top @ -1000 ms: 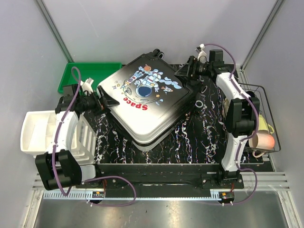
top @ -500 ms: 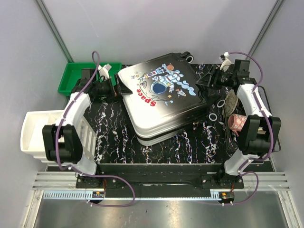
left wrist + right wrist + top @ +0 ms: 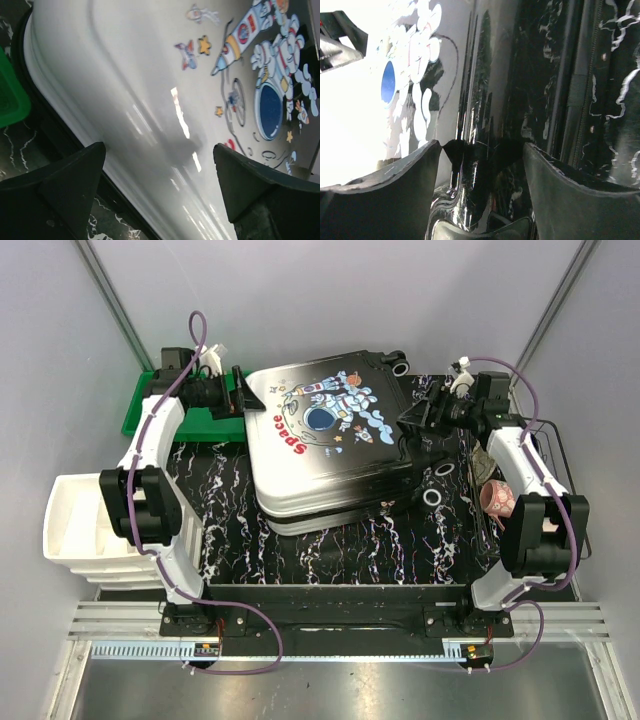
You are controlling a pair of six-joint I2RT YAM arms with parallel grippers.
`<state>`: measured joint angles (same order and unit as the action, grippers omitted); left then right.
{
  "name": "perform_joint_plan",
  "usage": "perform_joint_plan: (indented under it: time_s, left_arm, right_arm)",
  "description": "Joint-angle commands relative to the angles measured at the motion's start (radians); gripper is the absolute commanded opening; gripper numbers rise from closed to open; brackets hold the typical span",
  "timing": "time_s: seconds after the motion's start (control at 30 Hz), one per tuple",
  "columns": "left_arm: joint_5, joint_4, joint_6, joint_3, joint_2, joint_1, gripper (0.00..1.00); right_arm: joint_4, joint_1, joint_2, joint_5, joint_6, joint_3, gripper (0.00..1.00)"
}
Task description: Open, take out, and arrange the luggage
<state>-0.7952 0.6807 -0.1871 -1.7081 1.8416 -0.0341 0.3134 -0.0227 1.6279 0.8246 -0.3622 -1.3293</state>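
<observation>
The luggage (image 3: 325, 445) lies flat, astronaut print up, mid-table on the black marbled mat (image 3: 400, 535). I see my left gripper (image 3: 246, 398) at its far-left corner, jaws spread wide; the right gripper (image 3: 412, 420) faces its dark right edge, likewise wide.

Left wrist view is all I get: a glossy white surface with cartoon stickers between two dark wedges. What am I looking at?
Observer: A suitcase, lying on a black marbled table.
Visitor: Are those wedges the only hand near it?
Observer: No. They are the fingers of the left hand. The right hand is at the opposite edge, where the shell is black, and its fingers are apart.
Visitor: And the green sliver at my left?
Observer: A green bin at the table's far left corner, behind the left hand.
</observation>
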Motion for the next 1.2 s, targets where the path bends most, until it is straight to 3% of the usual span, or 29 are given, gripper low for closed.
perform_joint_plan:
  time_s: [0.0,0.17,0.3,0.43,0.5,0.63,0.83,1.03,1.17]
  left_arm:
    - [-0.032,0.029,0.107,-0.133,-0.039,-0.010,0.95]
    - [-0.021,0.109,0.283,-0.015,-0.249,-0.010,0.99]
    - [-0.010,0.181,0.434,0.096,-0.413,0.003,0.99]
    - [0.075,0.295,0.685,0.204,-0.568,0.074,0.99]
    - [0.109,0.350,0.750,0.254,-0.614,0.130,0.99]
    - [0.200,0.387,0.814,0.390,-0.686,0.174,0.98]
    - [0.287,0.333,0.779,0.508,-0.682,0.180,0.93]
    - [0.366,0.139,0.640,0.499,-0.576,0.211,0.88]
    - [0.386,0.045,0.554,0.446,-0.486,0.209,0.88]
  right_arm:
    - [0.038,0.136,-0.046,0.118,-0.149,0.084,0.84]
    - [0.130,0.106,-0.111,0.016,0.006,-0.002,0.89]
    - [0.272,0.090,-0.170,-0.110,0.276,-0.051,1.00]
    - [0.470,0.073,-0.319,-0.039,0.535,-0.060,1.00]
    - [0.538,0.072,-0.367,0.005,0.575,-0.065,0.97]
    - [0.648,0.104,-0.537,0.088,0.621,0.081,0.86]
    - [0.551,0.248,-0.586,0.048,0.609,0.260,0.68]
    - [0.266,0.271,-0.449,-0.062,0.519,0.331,0.64]
    - [0.156,0.270,-0.337,-0.209,0.517,0.251,0.64]
